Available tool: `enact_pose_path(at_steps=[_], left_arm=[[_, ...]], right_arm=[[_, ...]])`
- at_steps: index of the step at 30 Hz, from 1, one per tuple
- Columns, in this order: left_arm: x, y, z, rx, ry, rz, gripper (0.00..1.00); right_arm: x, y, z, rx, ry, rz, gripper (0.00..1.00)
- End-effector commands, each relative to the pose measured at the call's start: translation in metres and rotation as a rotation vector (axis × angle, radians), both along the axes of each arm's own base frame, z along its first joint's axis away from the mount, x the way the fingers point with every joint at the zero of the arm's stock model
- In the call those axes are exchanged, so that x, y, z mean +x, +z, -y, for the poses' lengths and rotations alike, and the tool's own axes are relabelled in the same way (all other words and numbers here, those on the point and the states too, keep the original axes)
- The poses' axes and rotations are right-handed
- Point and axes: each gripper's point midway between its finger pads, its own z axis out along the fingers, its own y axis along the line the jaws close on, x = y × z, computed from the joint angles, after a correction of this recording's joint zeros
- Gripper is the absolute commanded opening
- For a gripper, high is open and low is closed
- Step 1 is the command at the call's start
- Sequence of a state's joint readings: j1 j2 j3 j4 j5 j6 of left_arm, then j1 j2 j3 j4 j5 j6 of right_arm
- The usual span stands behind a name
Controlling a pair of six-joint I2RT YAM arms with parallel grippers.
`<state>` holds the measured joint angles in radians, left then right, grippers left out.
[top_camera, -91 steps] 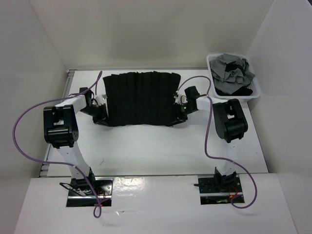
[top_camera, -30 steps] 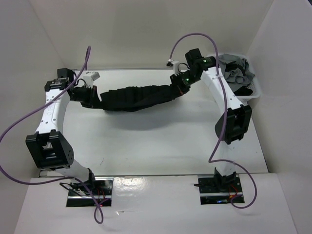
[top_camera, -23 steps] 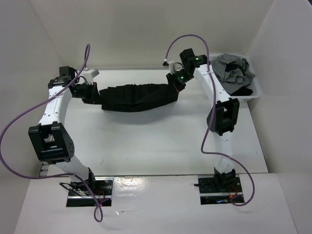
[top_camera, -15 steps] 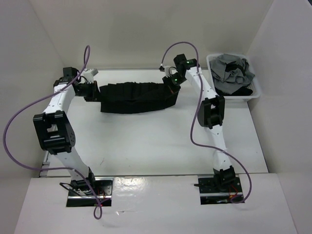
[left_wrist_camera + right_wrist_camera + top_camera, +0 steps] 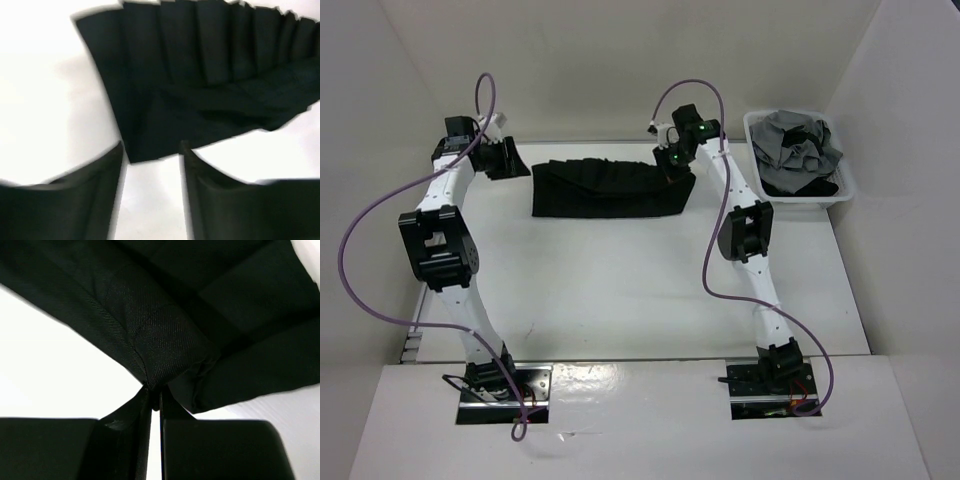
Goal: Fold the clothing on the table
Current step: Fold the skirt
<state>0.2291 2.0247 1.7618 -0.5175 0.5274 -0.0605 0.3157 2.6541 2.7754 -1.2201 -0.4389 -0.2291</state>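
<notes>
Release is the step in hand, as I judge it — the large black pleat-ribbed fabric garment (image 5: 610,188) lies doubled over as a wide band across the far part of the broad flat white tabletop (image 5: 620,290), with its layers stacked and its near edge fairly straight. My left gripper (image 5: 150,147) has its jaws apart with nothing between them. Its tips sit just beside the garment's left corner, which lies flat on the tabletop. My right gripper (image 5: 152,390) is pinched tight on a bunched bit of the garment at its right end, and the cloth there rises in a small hump instead of lying flat.

To do this well, I should lower the right end until the pinched cloth rests on the layer beneath, then part the jaws in place — with no sideways drag, or the upper layer will slide off the lower one and skew the fold. I would draw both arms back along the line of the cloth edge, low at first, so that no finger catches a pleat. The right corner may want a light smoothing afterwards. The white plastic basket (image 5: 845,195) holding a crumpled grey garment (image 5: 795,140) stands near my right arm, so I should swing clear of it.
</notes>
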Motion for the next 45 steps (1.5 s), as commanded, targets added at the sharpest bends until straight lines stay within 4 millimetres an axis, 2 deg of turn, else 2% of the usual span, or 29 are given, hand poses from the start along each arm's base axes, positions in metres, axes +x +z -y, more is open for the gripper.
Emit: enact_pose_path(at_steps=[1, 2, 3, 4, 6, 7, 8, 9, 12, 13, 17, 18, 20, 22, 23, 25, 29, 32, 34, 38, 39, 40, 41, 42, 43, 44, 45], left_arm=[[0.030, 0.006, -0.016, -0.002, 0.059, 0.045, 0.65], [0.036, 0.010, -0.018, 0.002, 0.059, 0.061, 0.69], [0.038, 0.014, -0.018, 0.004, 0.059, 0.070, 0.73], [0.038, 0.007, -0.018, 0.001, 0.059, 0.057, 0.83], [0.039, 0.006, -0.020, 0.003, 0.073, 0.052, 0.88], [0.039, 0.006, -0.020, 0.003, 0.073, 0.052, 0.91], [0.036, 0.000, -0.019, 0.000, 0.073, 0.037, 0.91], [0.031, -0.004, -0.013, -0.003, 0.064, 0.023, 0.93], [0.023, -0.007, -0.011, -0.005, 0.064, 0.013, 0.96], [0.019, -0.013, -0.010, -0.008, 0.064, -0.001, 0.96], [0.006, -0.003, -0.014, 0.036, 0.078, 0.007, 0.99], [0.004, 0.000, -0.009, 0.044, 0.062, 0.014, 0.99], [-0.003, 0.004, -0.013, 0.074, 0.073, 0.010, 0.99], [-0.011, -0.003, -0.003, 0.096, 0.052, -0.007, 0.99], [-0.012, 0.001, -0.006, 0.117, 0.069, 0.007, 0.99], [-0.021, -0.012, 0.005, 0.120, 0.051, -0.015, 0.99], [-0.027, -0.027, 0.010, 0.109, 0.063, -0.050, 0.99], [-0.027, -0.032, 0.009, 0.101, 0.089, -0.056, 0.99], [-0.032, -0.045, 0.013, 0.101, 0.092, -0.091, 0.99], [-0.032, -0.059, 0.024, 0.127, 0.091, -0.118, 0.99], [-0.030, -0.064, 0.024, 0.121, 0.097, -0.124, 0.99], [-0.030, -0.071, 0.026, 0.130, 0.095, -0.139, 0.99], [-0.024, -0.069, 0.024, 0.130, 0.110, -0.129, 0.99], [-0.022, -0.075, 0.030, 0.130, 0.098, -0.137, 0.99], [-0.019, -0.076, 0.026, 0.145, 0.122, -0.145, 0.99], [-0.017, -0.075, 0.030, 0.145, 0.113, -0.146, 0.99], [-0.007, -0.063, 0.029, 0.146, 0.115, -0.111, 0.99]], right_arm=[[0.038, 0.024, 0.030, -0.092, -0.185, 0.144, 0.11], [0.041, 0.027, 0.033, -0.104, -0.212, 0.158, 0.13], [0.048, 0.033, 0.040, -0.132, -0.254, 0.191, 0.32], [0.050, 0.041, 0.045, -0.144, -0.293, 0.207, 0.40], [0.057, 0.049, 0.060, -0.200, -0.370, 0.250, 0.43], [0.060, 0.057, 0.064, -0.203, -0.409, 0.270, 0.51], [0.062, 0.066, 0.068, -0.206, -0.435, 0.292, 0.64], [0.064, 0.067, 0.075, -0.234, -0.470, 0.303, 0.80], [0.066, 0.082, 0.084, -0.250, -0.528, 0.341, 0.93], [0.066, 0.079, 0.084, -0.255, -0.526, 0.333, 0.94], [0.062, 0.078, 0.079, -0.237, -0.491, 0.319, 0.95], [0.057, 0.073, 0.071, -0.233, -0.467, 0.298, 0.95], [0.047, 0.067, 0.056, -0.205, -0.390, 0.262, 0.96], [0.036, 0.053, 0.041, -0.189, -0.318, 0.209, 0.96], [0.032, 0.040, 0.034, -0.193, -0.298, 0.179, 0.96], [0.028, 0.033, 0.032, -0.189, -0.285, 0.154, 0.96], [0.022, 0.019, 0.023, -0.185, -0.259, 0.119, 0.96], [0.015, 0.025, 0.024, -0.180, -0.252, 0.108, 0.96], [0.009, 0.026, 0.024, -0.178, -0.245, 0.093, 0.96], [0.001, 0.012, 0.025, -0.178, -0.248, 0.062, 0.96], [-0.008, -0.002, 0.025, -0.183, -0.238, 0.022, 0.96], [-0.011, 0.002, 0.024, -0.168, -0.244, 0.022, 0.96], [-0.011, 0.000, 0.016, -0.151, -0.231, 0.037, 0.96], [-0.019, -0.013, 0.019, -0.167, -0.228, 0.007, 0.96], [-0.019, -0.010, 0.019, -0.157, -0.237, 0.015, 0.96], [-0.020, -0.009, 0.012, -0.143, -0.224, 0.026, 0.96], [-0.024, -0.020, 0.013, -0.149, -0.232, 0.004, 0.96]])
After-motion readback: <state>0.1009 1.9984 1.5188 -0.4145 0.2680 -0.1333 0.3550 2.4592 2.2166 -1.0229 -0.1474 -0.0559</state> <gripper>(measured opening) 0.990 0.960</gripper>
